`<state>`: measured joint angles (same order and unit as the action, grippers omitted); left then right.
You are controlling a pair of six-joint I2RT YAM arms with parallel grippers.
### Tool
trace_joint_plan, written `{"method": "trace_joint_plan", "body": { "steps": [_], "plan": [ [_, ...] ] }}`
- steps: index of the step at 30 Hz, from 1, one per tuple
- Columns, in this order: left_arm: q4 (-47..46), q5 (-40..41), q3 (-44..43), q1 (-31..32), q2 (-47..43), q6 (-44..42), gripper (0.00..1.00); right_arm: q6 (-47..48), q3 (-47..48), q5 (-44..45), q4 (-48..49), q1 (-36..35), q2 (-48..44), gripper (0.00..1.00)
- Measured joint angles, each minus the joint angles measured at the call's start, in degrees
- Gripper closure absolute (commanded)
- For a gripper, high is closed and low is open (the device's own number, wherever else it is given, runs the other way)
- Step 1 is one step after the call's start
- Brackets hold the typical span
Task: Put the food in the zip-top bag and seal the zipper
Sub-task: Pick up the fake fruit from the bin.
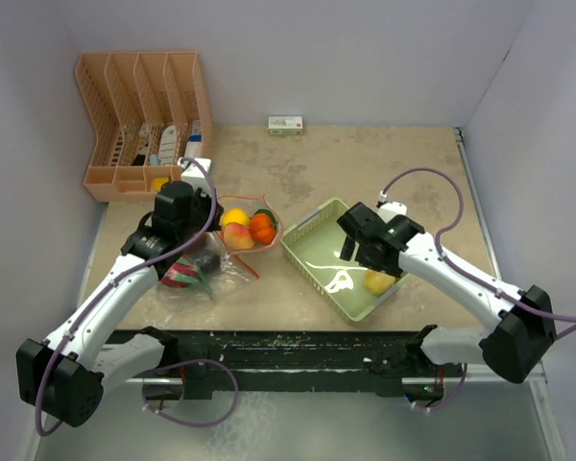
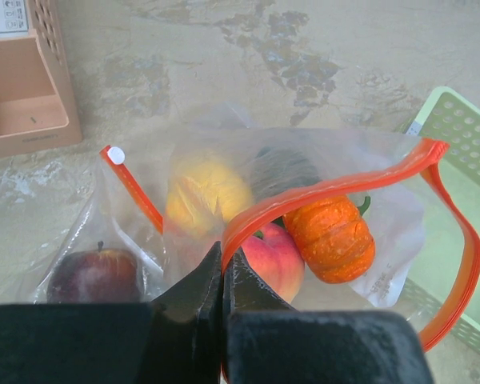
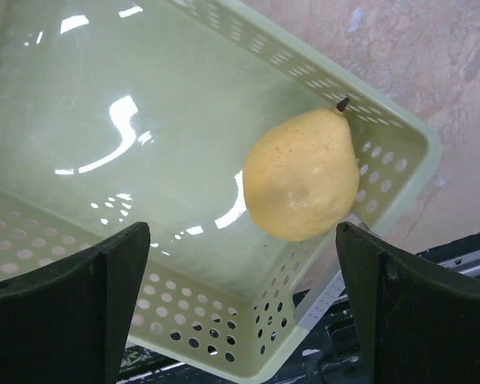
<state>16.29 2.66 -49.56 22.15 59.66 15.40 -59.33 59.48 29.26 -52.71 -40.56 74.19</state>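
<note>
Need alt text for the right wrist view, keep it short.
A yellow plastic toy pear lies on its side near a corner of a pale green perforated plastic tray. The right tool hangs open over it, one black finger at each side, not touching the pear.

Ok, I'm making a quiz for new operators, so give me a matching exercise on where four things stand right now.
Things:
1. pear
2. pumpkin
3. left claw
4. right claw

States:
A. shut on the zipper strip
B. inside the zip-top bag
C. lying in the green tray
D. open over the tray

Pairs: 1-C, 2-B, 3-A, 4-D
</note>
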Motion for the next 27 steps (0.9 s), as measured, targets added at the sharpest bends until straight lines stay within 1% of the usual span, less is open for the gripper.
{"method": "trace_joint_plan", "body": {
  "steps": [5, 9, 12, 15, 21, 27],
  "plan": [
    [-1.3, -1.0, 1.0, 0.0, -0.7, 0.0, 1.0, -3.7, -1.8, 1.7, -1.0, 2.0, -2.4, 0.01],
    [-1.9, -1.6, 1.6, 0.0, -0.9, 0.0, 1.0, -4.2, -5.5, 1.7, -0.6, 4.2, -1.1, 0.01],
    [-2.1, -2.0, 1.6, 0.0, -1.0, 0.0, 1.0, -3.7, -6.4, 2.1, 0.1, 5.6, 0.2, 0.01],
    [-2.0, -2.1, 1.6, 0.0, -1.4, 0.0, 1.0, -2.6, -6.5, 3.1, 2.3, 7.0, 0.9, 0.0],
    [-2.0, -2.2, 1.6, 0.0, -1.7, 0.0, 1.0, -0.7, -9.6, 1.1, 8.8, 8.2, 4.7, 0.0],
    [-1.9, -2.2, 1.6, 0.0, -1.7, 0.0, 1.0, 0.4, -11.8, -1.2, 13.1, 8.2, 7.6, 0.05]
  ]
}}
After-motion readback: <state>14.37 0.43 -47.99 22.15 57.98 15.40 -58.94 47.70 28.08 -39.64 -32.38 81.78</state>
